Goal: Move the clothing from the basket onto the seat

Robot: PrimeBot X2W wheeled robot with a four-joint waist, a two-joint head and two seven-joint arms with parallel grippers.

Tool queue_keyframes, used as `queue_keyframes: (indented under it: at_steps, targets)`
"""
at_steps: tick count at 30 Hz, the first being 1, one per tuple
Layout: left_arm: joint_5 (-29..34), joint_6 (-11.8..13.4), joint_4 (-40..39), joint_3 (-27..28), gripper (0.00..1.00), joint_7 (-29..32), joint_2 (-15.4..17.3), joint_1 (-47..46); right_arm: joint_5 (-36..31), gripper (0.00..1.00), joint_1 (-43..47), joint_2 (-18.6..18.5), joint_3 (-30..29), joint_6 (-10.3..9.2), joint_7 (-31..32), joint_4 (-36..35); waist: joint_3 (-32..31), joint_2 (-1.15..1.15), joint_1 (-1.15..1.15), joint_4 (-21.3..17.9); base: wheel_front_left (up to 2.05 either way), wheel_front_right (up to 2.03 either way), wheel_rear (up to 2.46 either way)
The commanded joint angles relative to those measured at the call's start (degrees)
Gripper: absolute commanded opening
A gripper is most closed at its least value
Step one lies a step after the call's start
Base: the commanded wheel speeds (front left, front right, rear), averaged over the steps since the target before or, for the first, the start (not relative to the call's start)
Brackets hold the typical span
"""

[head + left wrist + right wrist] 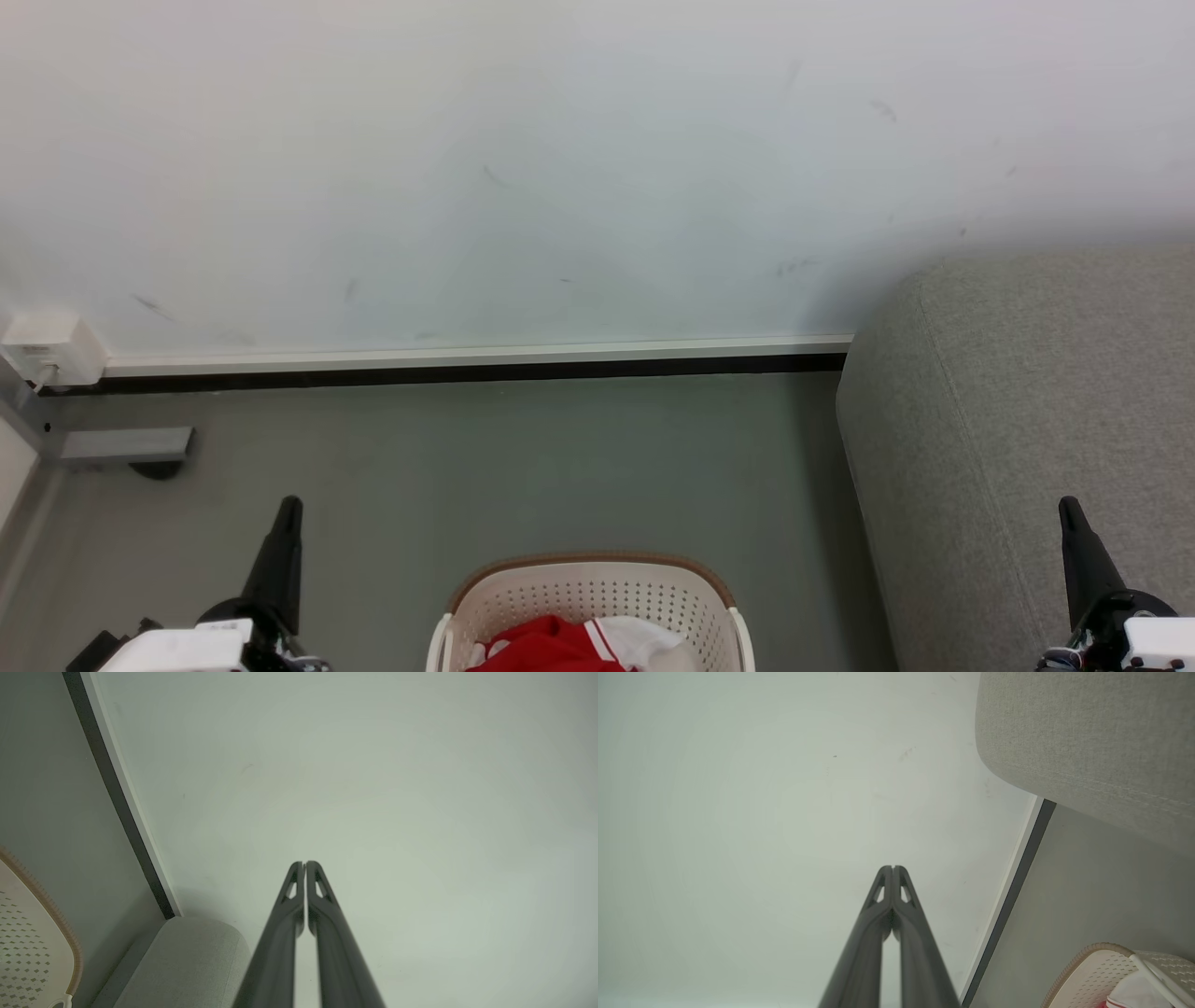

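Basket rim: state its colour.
The rim is brown, atop the cream perforated basket; head view shows it best.

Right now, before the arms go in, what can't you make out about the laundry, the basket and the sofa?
Basket: its near half is cut off by the head view's bottom edge; each wrist view catches a corner.
Clothing: that edge and the basket wall hide most; piece count and print unknown.
Seat: runs off the head view's right edge; length unseen.
White wall box: too small to identify.
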Motion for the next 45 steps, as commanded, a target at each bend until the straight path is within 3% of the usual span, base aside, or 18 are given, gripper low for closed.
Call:
queue_keyframes:
  at_steps: [1,45]
  targets:
    - [-0.82,-0.25,-0.23,0.07,0.0,0.16,0.14,-0.41,0.12,0.0,-0.73,-0.42,-0.21,-0.13,0.12,-0.31,0.0,0.0,0.0,0.0,0.0,0.0,0.0]
    - [-0.82,-0.25,-0.23,0.07,0.0,0.16,0.14,-0.41,0.12,0.0,-0.73,-0.42,-0.21,-0.13,0.12,-0.31,0.0,0.0,0.0,0.0,0.0,0.0,0.0]
